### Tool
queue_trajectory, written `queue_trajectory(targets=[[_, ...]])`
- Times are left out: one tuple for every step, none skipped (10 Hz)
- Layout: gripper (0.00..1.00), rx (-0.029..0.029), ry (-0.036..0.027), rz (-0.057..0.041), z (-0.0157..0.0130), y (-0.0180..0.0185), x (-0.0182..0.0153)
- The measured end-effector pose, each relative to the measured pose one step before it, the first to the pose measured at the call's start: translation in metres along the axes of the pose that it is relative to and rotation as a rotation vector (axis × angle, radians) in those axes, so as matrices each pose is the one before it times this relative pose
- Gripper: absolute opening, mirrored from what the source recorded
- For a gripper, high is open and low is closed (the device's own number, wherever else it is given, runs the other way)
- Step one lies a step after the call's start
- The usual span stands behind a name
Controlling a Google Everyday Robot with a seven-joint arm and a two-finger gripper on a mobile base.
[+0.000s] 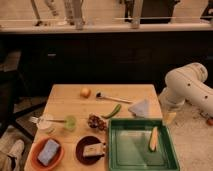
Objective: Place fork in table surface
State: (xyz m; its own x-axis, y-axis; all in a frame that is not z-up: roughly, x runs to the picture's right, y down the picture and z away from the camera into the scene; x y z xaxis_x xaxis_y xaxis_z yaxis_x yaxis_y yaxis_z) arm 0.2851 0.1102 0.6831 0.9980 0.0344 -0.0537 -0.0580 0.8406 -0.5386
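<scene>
- At the left edge of the table (pixel 65 102), the fork (pixel 35 119) lies across a small white cup (pixel 46 125), with its slim pale length running roughly left to right towards a small green cup (pixel 70 123) just beside it.
- The fork's one end sticks out past the white cup on the left; whether any part of it touches the wood I cannot tell.
- The pincer (pixel 169 117) hangs at the end of the white arm (pixel 187 85), off the table's right edge and just beyond the far right corner of the green tray (pixel 142 166), well apart from the fork.
- Whether the pincer is apart or together cannot be told, and nothing can be seen held in it.
- Towards the far side of the table sit a small orange fruit (pixel 85 92) and a longer utensil with a dark head (pixel 114 98).
- Near the middle lie a long green vegetable (pixel 112 111), a pale cloth (pixel 141 107) and a brownish cluster (pixel 94 121).
- A yellow item (pixel 153 139) lies inside the tray on its right side.
- Along the near edge stand an orange bowl (pixel 35 159) with a blue-grey sponge (pixel 48 151) in it, and a dark plate (pixel 82 154).
</scene>
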Motion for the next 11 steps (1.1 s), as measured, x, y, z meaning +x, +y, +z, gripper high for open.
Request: queue_trajectory(targets=[[0.80,0.00005,-0.00004,-0.00021,0.00002,0.00000,-0.00001],[0.80,-0.00044,-0.00031,-0.00066,0.00012,0.00017,-0.00035],[0.80,-0.00074,-0.00216,0.00007,-0.00016,0.00013,-0.00049],[0.80,-0.00379,-0.04606,-0.00505,-0.00028,-0.00049,-0.00635],[0.80,-0.00499,-0.05319,-0.00340,0.00009,-0.00024,-0.00672],[0.80,-0.00706,-0.08250,-0.01087,0.00135,0.00005,-0.01142],[0.80,0.00096,-0.04252,-0.01050,0.00071,-0.00026,-0.00831],[0.80,-0.00061,-0.01190,-0.00543,0.00078,-0.00062,-0.00374],[0.80,-0.00023,-0.00032,-0.00143,0.00027,-0.00040,-0.00080],[0.80,0.00023,0.00043,0.00085,-0.00019,0.00022,0.00054],[0.80,0.00035,0.00022,0.00143,-0.00021,0.00033,0.00073]])
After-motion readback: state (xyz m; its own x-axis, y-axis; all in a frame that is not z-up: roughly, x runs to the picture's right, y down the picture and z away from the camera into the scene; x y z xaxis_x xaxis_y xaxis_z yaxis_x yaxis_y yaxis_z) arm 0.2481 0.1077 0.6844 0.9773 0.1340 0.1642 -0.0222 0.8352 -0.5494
